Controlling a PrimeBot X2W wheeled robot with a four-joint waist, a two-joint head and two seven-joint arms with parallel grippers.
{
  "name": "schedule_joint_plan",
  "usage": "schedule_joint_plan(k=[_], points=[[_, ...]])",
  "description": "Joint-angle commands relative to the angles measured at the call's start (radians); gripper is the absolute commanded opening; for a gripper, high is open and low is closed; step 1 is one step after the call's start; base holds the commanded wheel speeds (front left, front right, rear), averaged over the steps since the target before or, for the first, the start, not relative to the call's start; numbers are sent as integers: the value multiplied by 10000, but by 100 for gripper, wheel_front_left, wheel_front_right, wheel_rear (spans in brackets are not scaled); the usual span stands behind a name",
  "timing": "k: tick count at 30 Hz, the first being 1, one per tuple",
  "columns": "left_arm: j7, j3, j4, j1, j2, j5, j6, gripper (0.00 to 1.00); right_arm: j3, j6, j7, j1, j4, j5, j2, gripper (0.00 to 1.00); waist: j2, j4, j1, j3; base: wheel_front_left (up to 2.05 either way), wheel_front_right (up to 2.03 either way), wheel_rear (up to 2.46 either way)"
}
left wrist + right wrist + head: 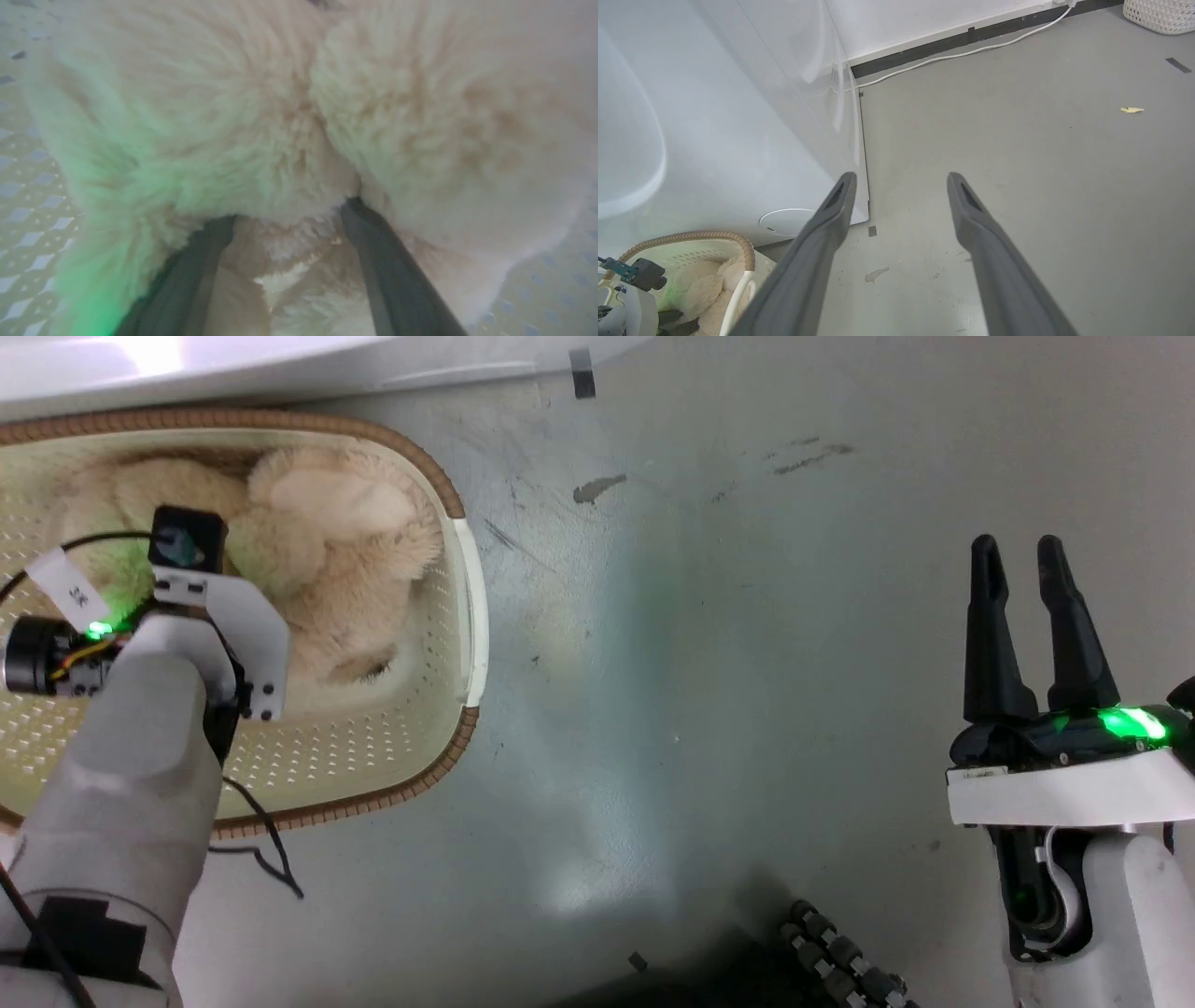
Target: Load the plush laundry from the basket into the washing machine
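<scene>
My left pincer point(287, 210) has no slack: the plush laundry point(299, 116) packs the gap between its spread fingers point(196, 270), and perforated walls of the basket point(471, 607) stand close on either side. My right pincer point(1018, 549) hangs spread over open floor point(700, 663), with room ahead and to its right. The washing machine point(714, 140) walls off the basket's far side.

Head camera: straight down on floor point(747, 663), basket point(470, 588). Left wrist: close against plush point(299, 116). Right wrist: toward washer point(714, 116), basket shared.

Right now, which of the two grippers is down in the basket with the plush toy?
The left gripper: its fingers are sunk in the plush laundry inside the basket. The right gripper hangs open over the floor, apart from it.
</scene>
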Motion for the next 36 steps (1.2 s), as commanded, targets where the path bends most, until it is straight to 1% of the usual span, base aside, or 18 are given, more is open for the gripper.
schedule_joint_plan(k=[1, 4, 9, 11, 12, 14, 17, 21, 23, 26, 30, 34, 36], points=[[22, -64, 108, -91, 7, -20, -67, 100, 6, 8, -88, -162, -57, 64, -6, 100, -1, -33, -1, 130, 0, 0, 0], [30, -153, 95, -177, -29, -14, -146, 100, 25, 8, -88, -190, -44, 34, -6, 100, -1, -13, -1, 245, 0, 0, 0], [-57, -240, 95, -242, -88, -38, -109, 100, 97, 8, -88, -190, -31, -23, -6, 100, -1, 20, -1, 348, 0, 0, 0], [-7, -275, 134, -217, -114, -69, -183, 99, 117, 8, -88, -203, -33, -47, -6, 100, -1, 39, -1, 361, 0, 0, 0], [0, -273, 147, -192, -150, -113, -247, 0, 116, 8, -88, -211, -32, -65, -6, 100, -1, 55, -1, 355, 0, 0, 0], [-1, -311, 172, -113, -217, -150, -333, 0, 99, 8, -88, -214, -18, -111, -6, 100, -1, 96, -1, 295, 0, 0, 0], [-334, -280, 149, 23, -262, -247, -293, 0, 61, 8, -88, -197, -11, -205, -6, 100, -1, 165, -1, 135, 0, 0, 0], [-991, -238, 96, 342, -376, -374, -185, 0, -2, 8, -88, -108, -1, -385, -6, 100, -1, 296, -1, -287, 0, 0, 0], [-1487, -262, 25, 568, -402, -391, -184, 0, -43, 8, -88, -13, -3, -500, -6, 100, -1, 376, -1, -602, 0, 0, 0], [-2225, -185, 6, 1049, -443, -535, -140, 0, -118, 8, -88, 186, 17, -667, -6, 100, -1, 515, -1, -1242, 0, 0, 0], [-2989, 142, -83, 1840, -661, -967, -93, 0, -236, 8, -88, 601, 39, -991, -6, 100, -1, 798, -1, -2309, 0, 0, 0], [-3259, 262, -488, 2757, -866, -1151, -139, 0, -270, 8, -88, 1178, 51, -1376, -6, 100, -1, 1175, -1, -3501, 0, 0, 0], [-3287, 331, -929, 3215, -916, -1192, -132, 0, -238, 8, -88, 1437, 54, -1574, -6, 100, -1, 1344, -1, -4044, 0, 0, 0]])
